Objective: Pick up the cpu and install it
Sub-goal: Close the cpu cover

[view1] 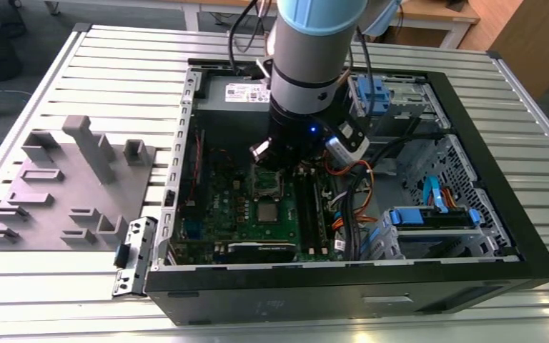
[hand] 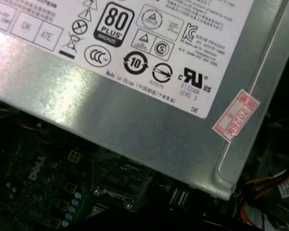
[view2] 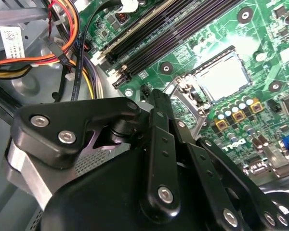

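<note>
Since the cpu [view2: 222,77] seems to lie flat inside the socket [view2: 211,59] of the green motherboard [view2: 260,29], and my claw [view1: 266,161] hangs just beside that socket, clenched on nothing, I judge the seating wants a level chip, corners matched, and no force.

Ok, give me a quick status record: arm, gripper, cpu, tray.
arm: grey and blue robot arm reaches down into the open black computer case
gripper: black gripper hangs above the green motherboard
cpu: small silver-grey square chip lies flat inside the metal socket frame, nothing on top of it
tray: grey plastic tray sits on the slatted metal table, at the exterior view's left of the case
</note>
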